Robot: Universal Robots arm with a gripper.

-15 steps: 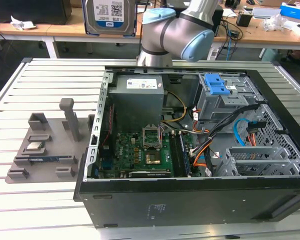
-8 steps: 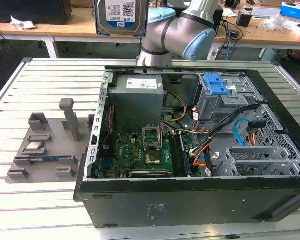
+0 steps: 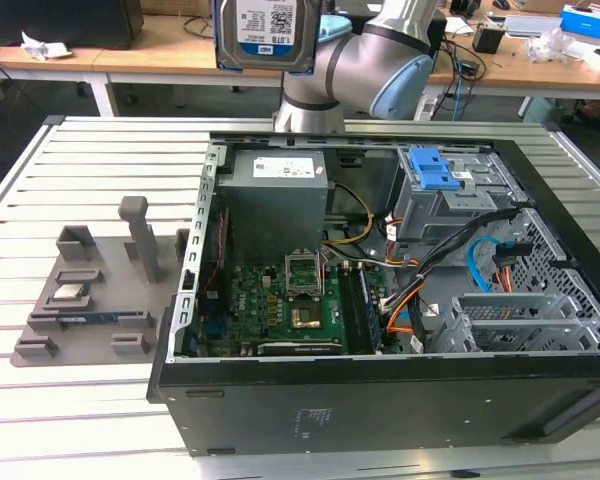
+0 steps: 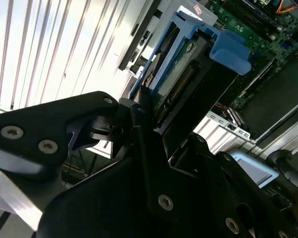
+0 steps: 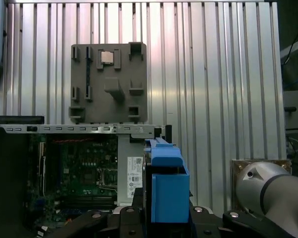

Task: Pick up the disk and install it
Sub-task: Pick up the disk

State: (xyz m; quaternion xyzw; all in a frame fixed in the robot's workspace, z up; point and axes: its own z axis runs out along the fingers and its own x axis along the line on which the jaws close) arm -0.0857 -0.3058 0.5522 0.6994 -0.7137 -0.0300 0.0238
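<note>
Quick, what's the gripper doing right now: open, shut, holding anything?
The gripper is shut on the disk, holding it in the air above the case.

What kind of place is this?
Probably a robot lab or workshop: a robot arm holds a disk up by an open computer on a metal table, with cluttered desks behind.

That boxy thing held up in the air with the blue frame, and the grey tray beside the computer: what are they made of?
The disk looks like bare silver metal with a dull sheen at its edges, under a paper-like label. Its blue frame looks like moulded plastic, matte and evenly coloured. The grey tray looks like matte plastic too, though that is less sure.
</note>
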